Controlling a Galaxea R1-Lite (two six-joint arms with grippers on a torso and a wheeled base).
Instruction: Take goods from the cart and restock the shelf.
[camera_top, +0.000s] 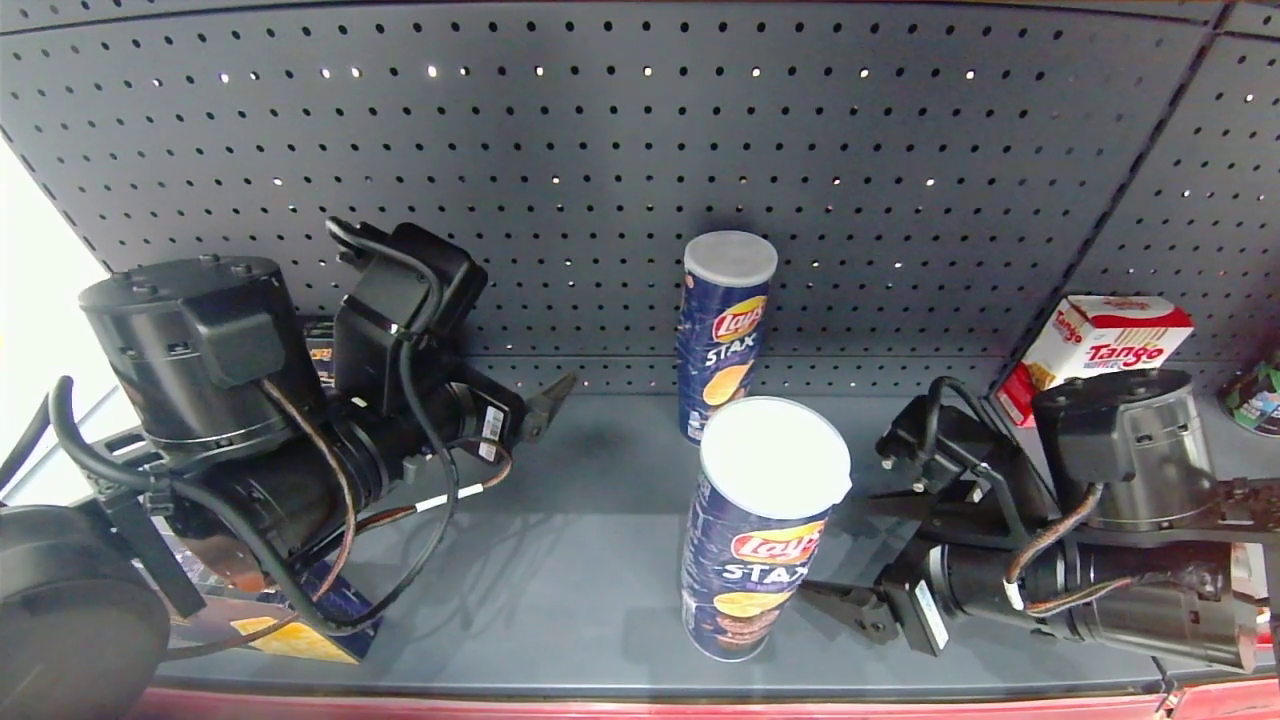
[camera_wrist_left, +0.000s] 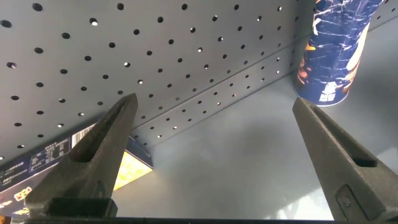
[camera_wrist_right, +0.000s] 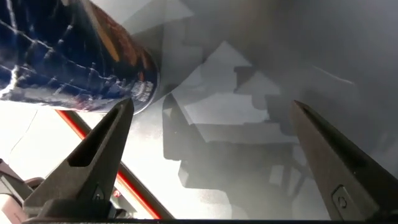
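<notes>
Closest in, near the front lip of the shelf (camera_top: 560, 560): front crisp can (camera_top: 760, 530), blue, upright, white lid on, contents hidden. Farther back, in line with it and well apart: rear crisp can (camera_top: 725, 335), same kind, upright, lidded, just before the pegboard (camera_top: 600, 130). Right gripper (camera_wrist_right: 212, 109) low over the shelf just beside the front crisp can, jaws spread wide, nothing held; contact between finger and can not clear. Left gripper (camera_wrist_left: 214, 102) off to the left, likewise wide open and empty, aimed at the back wall, rear crisp can well off to one side. Blue-and-yellow box (camera_top: 300, 630) flat under the left arm at the front. Tilted wafer box (camera_top: 1100, 345) in the next bay to the right. Dark grey metal decking, perforated grey backing, red strip (camera_top: 600, 705) along the front edge.
</notes>
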